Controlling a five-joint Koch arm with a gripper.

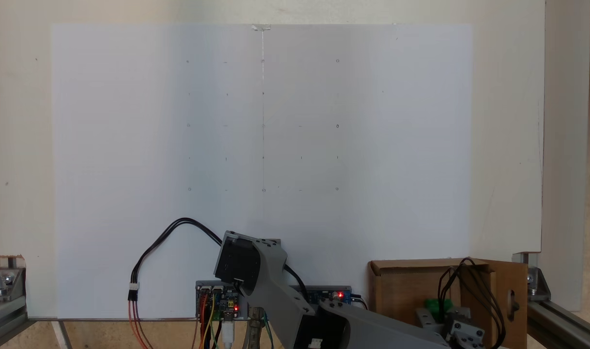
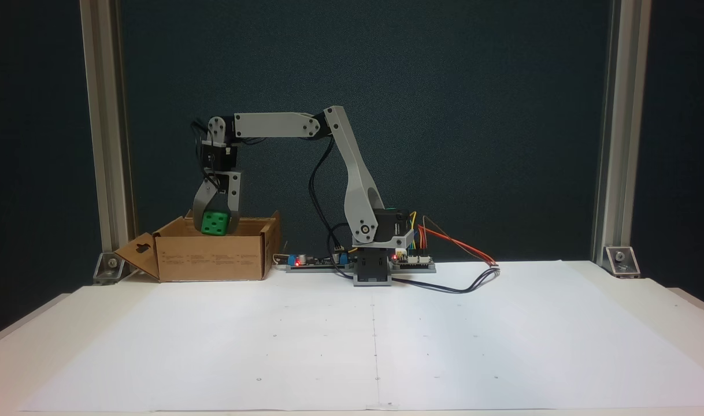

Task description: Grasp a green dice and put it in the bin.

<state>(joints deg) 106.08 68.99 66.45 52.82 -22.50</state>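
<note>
We are seeing the gripper (image 2: 216,224) clamping the dice (image 2: 215,222) between its two fingers, hanging right at the open top of the bin (image 2: 210,256) (its slotted flap (image 2: 138,253) folded outward), beside the white sheet (image 2: 375,335).

The arm (image 2: 352,173) rises from its base, forearm level, wrist bent straight down; the tool (image 2: 215,224) points downward, its jaws clamped on the dice (image 2: 215,223).

This looks like a lab test bench. Aluminium frame posts (image 2: 102,133) stand at the table's (image 2: 647,300) corners before a dark backdrop (image 2: 473,115). White paper (image 2: 444,323) carries a dotted grid, and bare circuit boards (image 2: 412,260) sit at 12 o'clock.
</note>
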